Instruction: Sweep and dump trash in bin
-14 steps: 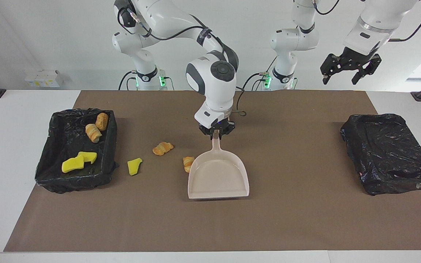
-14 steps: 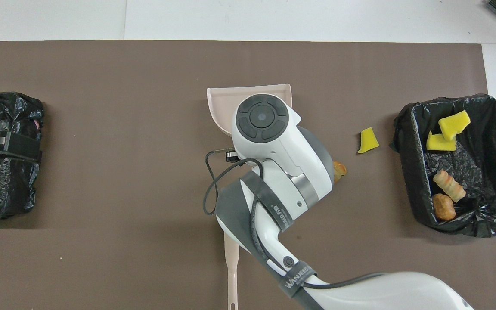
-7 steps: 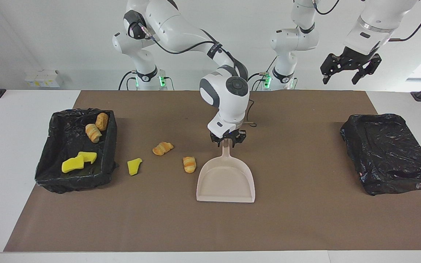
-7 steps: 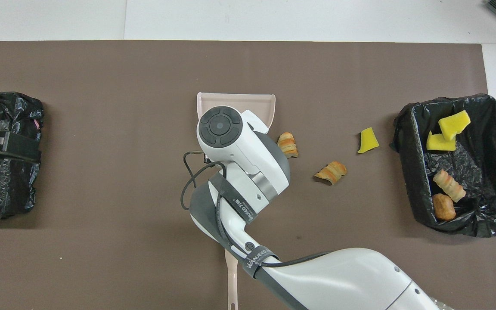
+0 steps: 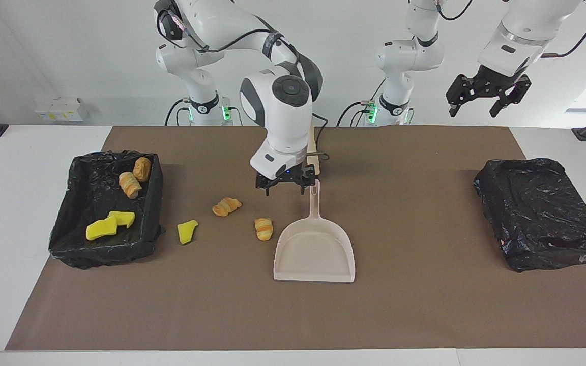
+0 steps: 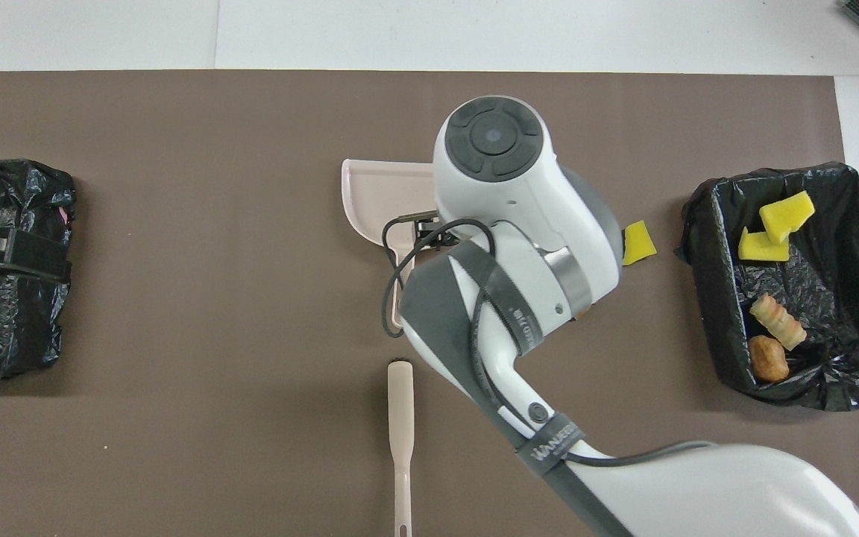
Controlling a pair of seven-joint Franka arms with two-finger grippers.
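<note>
Our right gripper (image 5: pixel 286 187) hangs wide open, empty, well above the dustpan handle (image 5: pixel 315 199). Three light, squashy trash scraps (image 5: pixel 263 229) lie on the mat near the bin (image 5: pixel 155 203) — sweep gently.

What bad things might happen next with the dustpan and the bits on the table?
1. The right gripper hangs open, well above the dustpan handle; coming down carelessly, it may knock the pan askew.
2. A bread piece lies just beside the pan's side wall, not its mouth, so a sweep may push it past.
3. The sponge chunk lies close to the bin; brushing it could jam it against the bin's wall.
</note>
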